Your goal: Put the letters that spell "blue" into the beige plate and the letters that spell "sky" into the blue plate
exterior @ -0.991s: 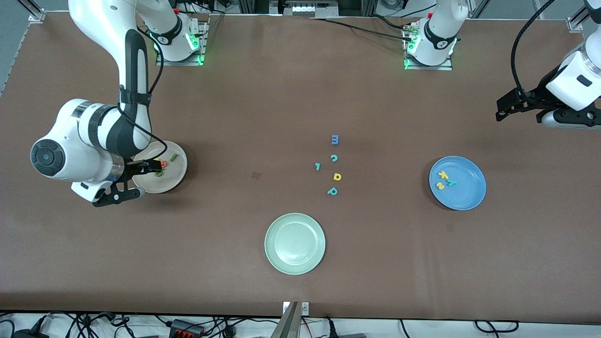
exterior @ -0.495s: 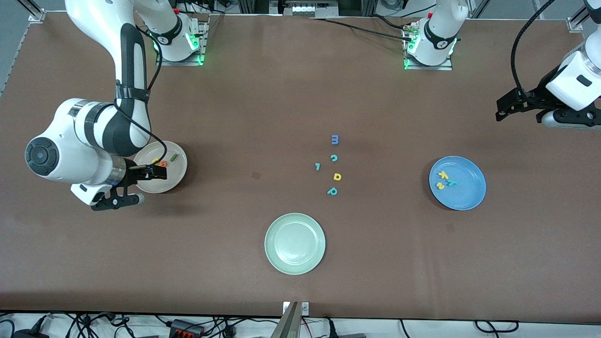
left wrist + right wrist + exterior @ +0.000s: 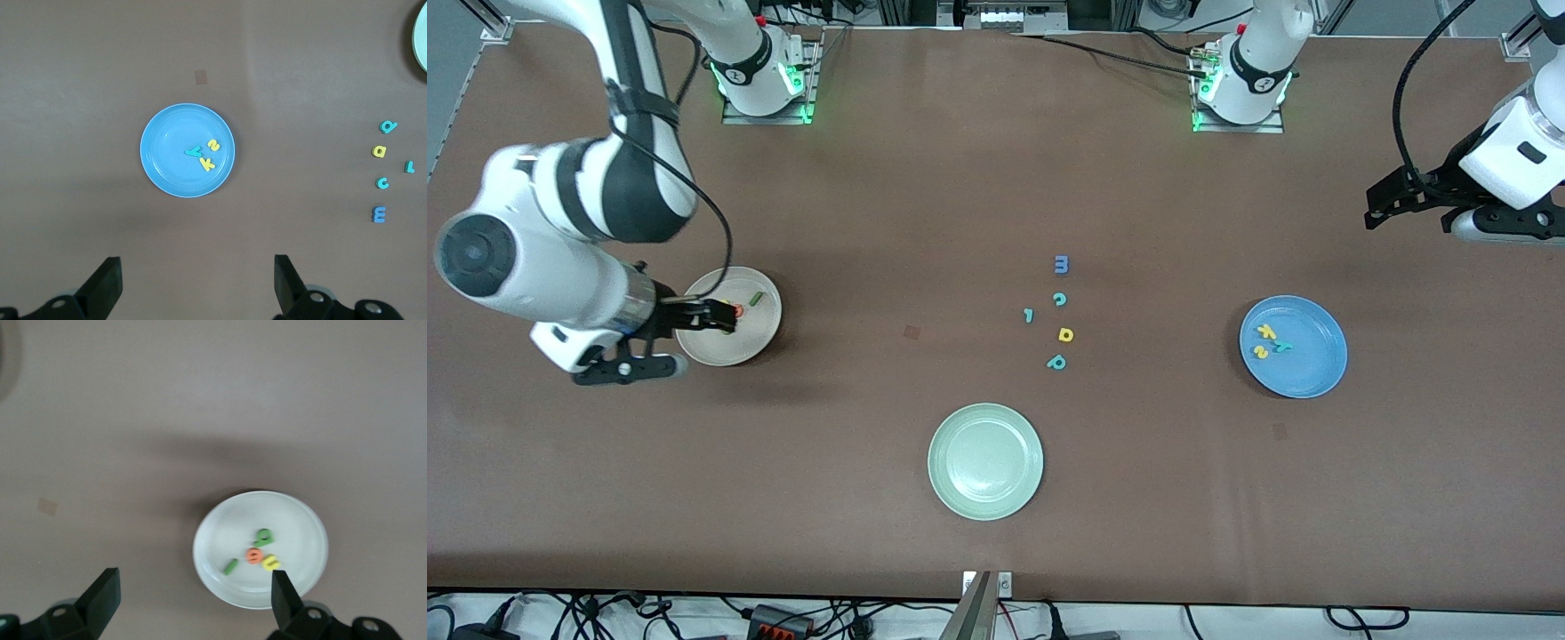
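Note:
The beige plate (image 3: 738,342) lies toward the right arm's end of the table. It holds the green "b" (image 3: 263,537), orange "e" (image 3: 253,555), yellow "u" (image 3: 271,562) and dark green "l" (image 3: 231,567). My right gripper (image 3: 704,339) hangs open and empty over the plate's edge. The blue plate (image 3: 1307,369) lies toward the left arm's end and holds the yellow "k" (image 3: 1265,332), teal "y" (image 3: 1282,346) and yellow "s" (image 3: 1261,352). My left gripper (image 3: 1375,206) waits open and empty, high over bare table beside the blue plate (image 3: 167,163).
A pale green plate (image 3: 985,460) sits empty nearest the front camera. Loose letters lie mid-table: a blue "m" (image 3: 1061,264), teal "c" (image 3: 1059,300), a small teal letter (image 3: 1029,315), a yellow letter (image 3: 1065,334) and a teal "p" (image 3: 1056,362).
My right arm has risen and shifted slightly, still over the beige plate's edge. The left arm has not moved.

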Controlling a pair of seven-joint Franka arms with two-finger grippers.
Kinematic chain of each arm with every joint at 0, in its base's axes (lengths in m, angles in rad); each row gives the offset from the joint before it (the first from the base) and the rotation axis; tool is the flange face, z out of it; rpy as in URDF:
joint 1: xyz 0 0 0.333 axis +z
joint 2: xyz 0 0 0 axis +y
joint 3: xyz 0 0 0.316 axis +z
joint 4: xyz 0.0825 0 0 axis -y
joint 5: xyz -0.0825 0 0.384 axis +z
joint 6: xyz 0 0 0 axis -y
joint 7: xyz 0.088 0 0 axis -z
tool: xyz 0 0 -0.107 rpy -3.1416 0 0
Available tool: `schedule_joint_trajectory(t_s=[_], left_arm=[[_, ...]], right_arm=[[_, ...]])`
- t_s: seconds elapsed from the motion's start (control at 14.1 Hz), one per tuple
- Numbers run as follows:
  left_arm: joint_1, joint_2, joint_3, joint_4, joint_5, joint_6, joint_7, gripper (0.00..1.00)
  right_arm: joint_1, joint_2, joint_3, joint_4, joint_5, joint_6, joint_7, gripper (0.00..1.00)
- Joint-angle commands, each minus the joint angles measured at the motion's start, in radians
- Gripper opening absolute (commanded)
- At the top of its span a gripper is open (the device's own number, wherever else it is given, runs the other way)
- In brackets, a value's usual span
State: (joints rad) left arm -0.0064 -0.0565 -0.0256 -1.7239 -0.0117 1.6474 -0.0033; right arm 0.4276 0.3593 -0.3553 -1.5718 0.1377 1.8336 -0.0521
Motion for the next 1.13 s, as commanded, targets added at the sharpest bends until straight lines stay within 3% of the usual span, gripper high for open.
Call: schedule_joint_trajectory(t_s=[0.0,0.21,0.42,0.64,1.06], left_arm=[[-0.003,0.003,0.004,0.014,-0.016,-0.017,0.016,1.00],[-0.003,0.003,0.004,0.014,-0.016,-0.017,0.016,1.00],[-0.003,0.003,0.004,0.014,-0.016,-0.017,0.016,1.00],[-0.003,0.003,0.004,0.014,-0.016,-0.017,0.016,1.00],[-0.001,0.003,0.004,0.014,-0.014,-0.017,0.017,1.00]], right_arm=[[-0.172,-0.098,0.139,-0.005,-0.079,-0.017,0.021,1.00],[-0.279,-0.164,0.180,0.010,-0.089,-0.031,0.018,1.00],[-0.332,-0.160,0.179,0.156,-0.084,-0.187,0.018,1.00],[-0.412,-0.169,0.225,0.168,-0.086,-0.208,0.008,1.00],[-0.362,-0.229,0.229,0.130,-0.133,-0.283,0.020,1.00]])
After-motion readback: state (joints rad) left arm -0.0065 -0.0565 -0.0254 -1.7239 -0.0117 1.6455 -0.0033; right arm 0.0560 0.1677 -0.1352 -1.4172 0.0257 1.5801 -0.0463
